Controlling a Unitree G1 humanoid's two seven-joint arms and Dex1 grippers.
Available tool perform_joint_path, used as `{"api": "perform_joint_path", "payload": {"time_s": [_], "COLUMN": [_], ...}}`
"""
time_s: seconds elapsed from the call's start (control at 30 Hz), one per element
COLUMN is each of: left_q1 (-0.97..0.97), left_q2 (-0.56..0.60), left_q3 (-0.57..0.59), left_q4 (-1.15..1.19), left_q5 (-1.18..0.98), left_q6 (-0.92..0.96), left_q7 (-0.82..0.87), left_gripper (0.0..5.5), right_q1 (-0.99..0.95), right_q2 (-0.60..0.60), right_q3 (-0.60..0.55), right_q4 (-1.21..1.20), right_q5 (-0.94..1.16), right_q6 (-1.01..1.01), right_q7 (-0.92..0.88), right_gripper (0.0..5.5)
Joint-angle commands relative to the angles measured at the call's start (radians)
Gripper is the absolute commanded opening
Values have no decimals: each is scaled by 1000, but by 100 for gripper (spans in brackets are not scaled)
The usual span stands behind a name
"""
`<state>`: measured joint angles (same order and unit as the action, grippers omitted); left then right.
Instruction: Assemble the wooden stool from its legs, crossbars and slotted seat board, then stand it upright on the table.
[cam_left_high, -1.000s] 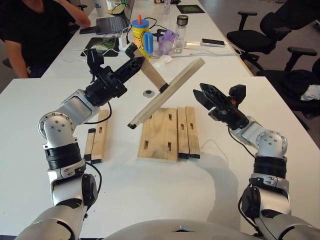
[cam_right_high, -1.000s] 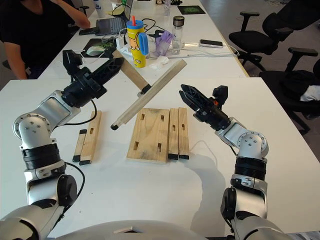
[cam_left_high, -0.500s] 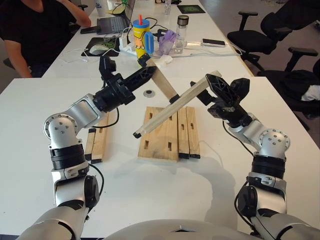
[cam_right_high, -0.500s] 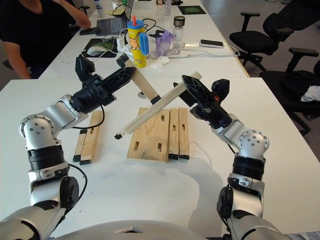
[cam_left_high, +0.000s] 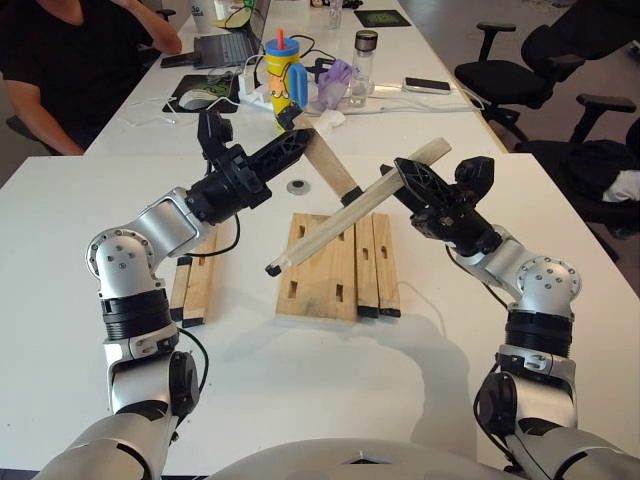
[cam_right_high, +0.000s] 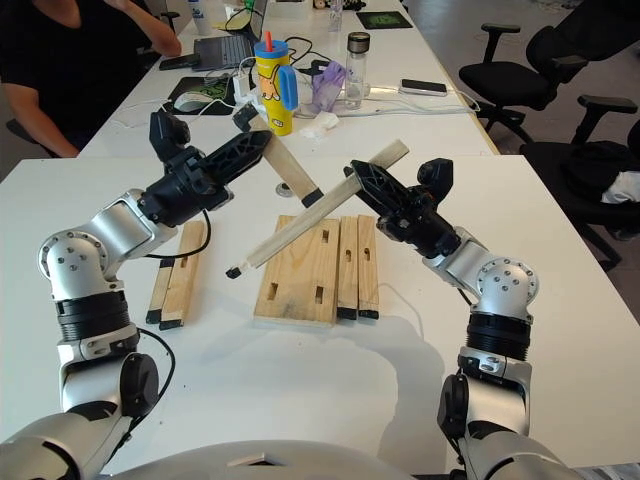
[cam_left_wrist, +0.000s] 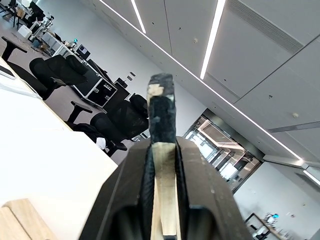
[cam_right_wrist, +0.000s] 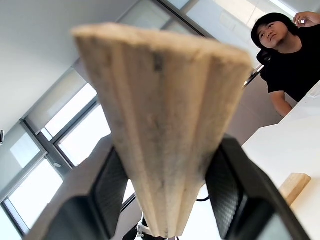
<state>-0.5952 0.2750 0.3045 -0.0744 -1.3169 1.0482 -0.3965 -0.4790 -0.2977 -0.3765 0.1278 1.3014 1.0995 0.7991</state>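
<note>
**White table: two bars held crossed above the seat board**

Left eye view. White table (cam_left_high: 300, 400) is noted with the slotted seat board (cam_left_high: 318, 275) lying flat at its centre. One pair of bars (cam_left_high: 376, 262) is laid just beside the board's right edge. A second pair (cam_left_high: 194, 282) is laid apart on its left. The left gripper (cam_left_high: 287, 148) is raised over the far side of the table and is clamped on a short bar (cam_left_high: 328, 170). The right gripper (cam_left_high: 412, 182) is clamped near the upper end of a long bar (cam_left_high: 335, 225). The long bar is tilted, with its lower, black-capped end held over the board and clear of it. The short bar's black tip appears to touch the long bar near mid-length. A yellow cup (cam_left_high: 283, 75) is seen on the desk behind.

Right eye view. The same crossing of the two bars is recorded above the board.

Left wrist view. Both fingers are seen pressed against the short bar, whose black cap projects beyond them.

Right wrist view. The long bar is seen end-on, gripped between the two fingers.
</note>
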Motion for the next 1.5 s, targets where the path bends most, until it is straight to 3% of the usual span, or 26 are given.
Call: {"api": "perform_joint_path", "payload": {"time_s": [0.03,0.4,0.57,0.73,0.83,0.93,1.07,1.2,1.5], "left_q1": [10,-25,-35,-4,74,194,281,301,318], "left_q2": [11,-5,71,141,194,259,374,433,392], "left_q3": [-12,71,96,113,-13,-219,-504,-713,-795], "left_q4": [-2,88,146,156,-20,-208,-320,-247,-104], "left_q5": [14,-152,-89,-35,41,205,549,889,1176], "left_q6": [-9,-31,-71,-81,-41,-81,-303,-597,-895], "left_q7": [8,91,68,-3,-117,-257,-462,-588,-600], "left_gripper": [89,253,333,334,334,334,334,334,334], "right_q1": [1,8,34,95,100,51,-24,-33,-46], "right_q2": [-16,-43,-95,-175,-246,-299,-305,-284,-274], "right_q3": [12,13,20,-31,-96,-121,-89,-20,21], "right_q4": [-1,14,3,-3,95,186,258,193,203], "right_q5": [-12,-11,-20,-10,-80,-146,-252,-367,-375], "right_q6": [-3,7,24,34,-50,-133,-231,-364,-361], "right_q7": [12,34,87,163,182,196,180,213,336], "right_gripper": [202,202,202,202,202,202,202,202,202]}}
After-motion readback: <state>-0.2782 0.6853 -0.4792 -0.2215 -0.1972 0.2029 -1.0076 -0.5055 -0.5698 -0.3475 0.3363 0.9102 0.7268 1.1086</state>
